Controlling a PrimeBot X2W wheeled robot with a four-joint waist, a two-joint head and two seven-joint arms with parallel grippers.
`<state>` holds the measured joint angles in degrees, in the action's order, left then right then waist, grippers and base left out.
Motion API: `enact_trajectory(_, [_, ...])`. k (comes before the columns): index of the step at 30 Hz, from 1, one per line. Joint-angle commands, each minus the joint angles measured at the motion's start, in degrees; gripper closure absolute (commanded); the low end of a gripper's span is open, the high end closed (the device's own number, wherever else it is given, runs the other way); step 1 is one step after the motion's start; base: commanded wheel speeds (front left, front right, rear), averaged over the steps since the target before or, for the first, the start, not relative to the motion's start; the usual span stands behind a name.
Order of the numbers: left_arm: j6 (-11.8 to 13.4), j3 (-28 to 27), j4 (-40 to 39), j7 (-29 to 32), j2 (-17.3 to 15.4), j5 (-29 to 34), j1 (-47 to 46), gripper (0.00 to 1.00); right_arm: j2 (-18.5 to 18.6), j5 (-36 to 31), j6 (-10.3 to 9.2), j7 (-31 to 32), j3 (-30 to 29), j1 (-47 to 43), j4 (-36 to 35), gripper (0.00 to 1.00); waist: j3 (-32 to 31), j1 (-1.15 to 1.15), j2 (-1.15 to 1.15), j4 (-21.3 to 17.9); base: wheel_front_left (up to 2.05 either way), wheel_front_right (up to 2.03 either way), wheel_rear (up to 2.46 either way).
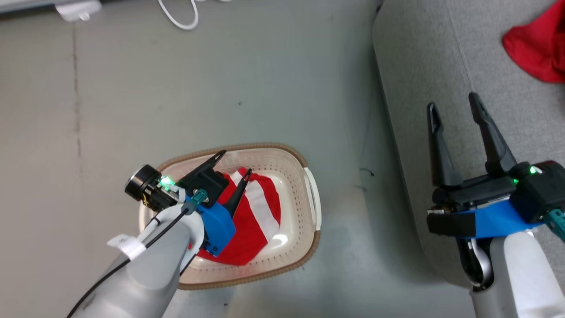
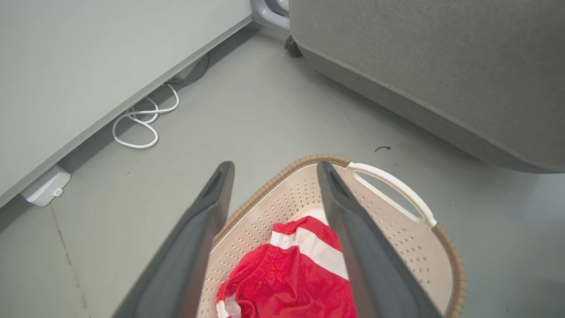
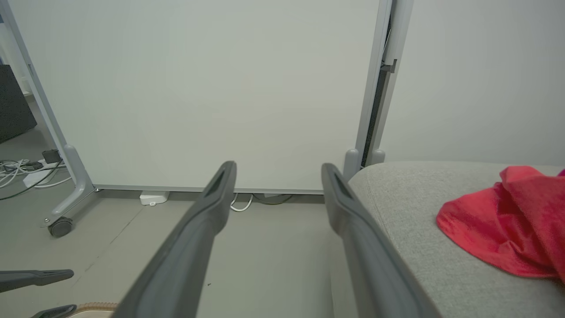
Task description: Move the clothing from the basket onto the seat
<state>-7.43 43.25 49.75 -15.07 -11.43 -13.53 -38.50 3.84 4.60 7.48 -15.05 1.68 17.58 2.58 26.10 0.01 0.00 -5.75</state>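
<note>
A red garment with white stripes (image 1: 254, 212) lies in the cream perforated basket (image 1: 304, 247) on the floor. My left gripper (image 1: 234, 162) hangs open just above it, fingers angled over the basket's left half; in the left wrist view the red cloth (image 2: 300, 274) lies below and between the spread fingers (image 2: 198, 238), with nothing gripped. A second red garment (image 1: 540, 44) rests on the light-grey seat (image 1: 441, 66) at the right, also seen as red cloth (image 3: 512, 221) on the cushion (image 3: 419, 247). My right gripper (image 1: 454, 106) stands open and empty over the seat's front edge.
Grey floor surrounds the basket. A white cable (image 1: 178, 17) and a white power box (image 1: 79, 11) lie along the far wall. A wheeled white partition (image 3: 198, 88) stands behind, its caster (image 3: 59, 227) on the floor. The basket's rim and handle (image 2: 393, 185) face the seat.
</note>
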Motion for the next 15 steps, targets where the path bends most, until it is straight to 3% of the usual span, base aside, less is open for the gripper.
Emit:
enact_trajectory(1, [0.0, 2.5, 2.2, -0.1, -0.4, -1.0, -2.7, 0.0, 0.2, 0.0, 0.03, -0.2, 0.1, 1.7, -0.7, 0.0, 5.0, -0.01, 0.0, -2.1, 0.0, 0.0, 0.0])
enact_trajectory(9, [0.0, 15.7, 10.2, 2.4, -1.7, -3.2, -10.7, 0.0, -0.1, 0.4, 0.03, -0.2, 1.5, 6.6, -2.5, 0.0, 13.6, -0.01, 0.0, -3.8, 0.0, 0.0, 0.0])
enact_trajectory(15, [0.0, 22.1, 15.0, 5.4, -2.6, -5.5, -14.9, 0.0, -0.2, 0.4, 0.03, -0.2, 2.3, 9.7, -4.3, 0.0, 19.0, -0.01, 0.0, -5.0, 0.0, 0.0, 0.0])
